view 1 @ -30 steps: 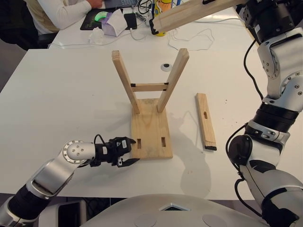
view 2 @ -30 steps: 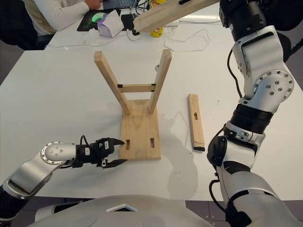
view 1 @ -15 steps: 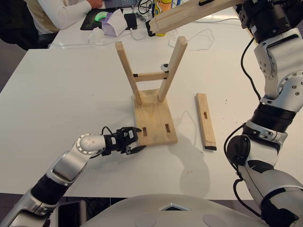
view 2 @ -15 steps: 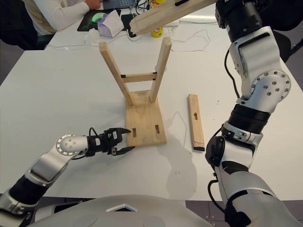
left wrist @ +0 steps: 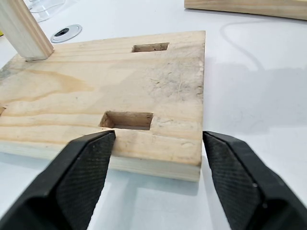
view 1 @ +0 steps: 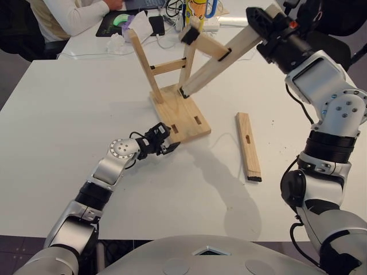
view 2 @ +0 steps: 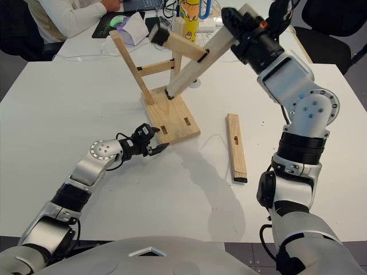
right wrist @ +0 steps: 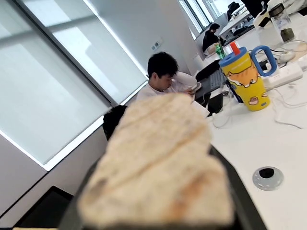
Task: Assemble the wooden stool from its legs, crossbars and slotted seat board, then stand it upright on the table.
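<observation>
The slotted seat board [view 1: 186, 123] lies flat on the white table, with two legs [view 1: 144, 66] and a crossbar [view 1: 169, 67] standing in its far slots. My left gripper [view 1: 171, 137] is open at the board's near edge. In the left wrist view its fingers [left wrist: 81, 182] stand either side of that edge, by an empty slot [left wrist: 127, 120]. My right gripper [view 1: 269, 31] is shut on a third leg [view 1: 212, 66] with a crossbar [view 1: 205, 46] attached. That leg slants down, its lower end just over the board. Another leg [view 1: 248, 146] lies loose to the right.
A yellow mug [right wrist: 244, 79], cables and a cable grommet [right wrist: 265, 177] sit at the far side of the table. A person sits at the desk behind, with a tissue pack [view 1: 135, 26] nearby. The near and left parts of the table are bare.
The seat board with its two legs has slid away from me and turned, with my left gripper following at its near edge. My right arm has swung the held leg down towards the board.
</observation>
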`<act>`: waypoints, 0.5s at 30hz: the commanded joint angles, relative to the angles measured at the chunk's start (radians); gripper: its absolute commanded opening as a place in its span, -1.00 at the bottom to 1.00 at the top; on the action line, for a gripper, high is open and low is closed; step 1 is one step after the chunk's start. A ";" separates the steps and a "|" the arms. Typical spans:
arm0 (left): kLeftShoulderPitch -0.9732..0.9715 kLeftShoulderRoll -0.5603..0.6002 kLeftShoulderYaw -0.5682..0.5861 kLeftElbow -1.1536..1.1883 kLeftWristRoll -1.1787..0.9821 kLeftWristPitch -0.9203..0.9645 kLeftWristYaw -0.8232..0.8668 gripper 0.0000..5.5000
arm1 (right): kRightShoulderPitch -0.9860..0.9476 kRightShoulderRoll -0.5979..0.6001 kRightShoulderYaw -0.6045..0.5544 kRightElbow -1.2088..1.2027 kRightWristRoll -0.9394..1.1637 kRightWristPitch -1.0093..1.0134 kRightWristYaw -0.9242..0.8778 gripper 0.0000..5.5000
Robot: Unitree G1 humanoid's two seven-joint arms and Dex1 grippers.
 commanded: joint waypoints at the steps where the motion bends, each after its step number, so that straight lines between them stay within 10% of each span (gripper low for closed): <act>1: 0.026 0.002 -0.001 0.010 0.029 0.021 -0.006 0.22 | -0.024 -0.041 0.042 0.019 -0.105 0.039 0.051 -0.63; 15: 0.055 -0.015 0.022 -0.076 0.033 0.051 -0.001 0.22 | -0.084 -0.045 0.213 0.244 -0.499 -0.078 0.447 -0.63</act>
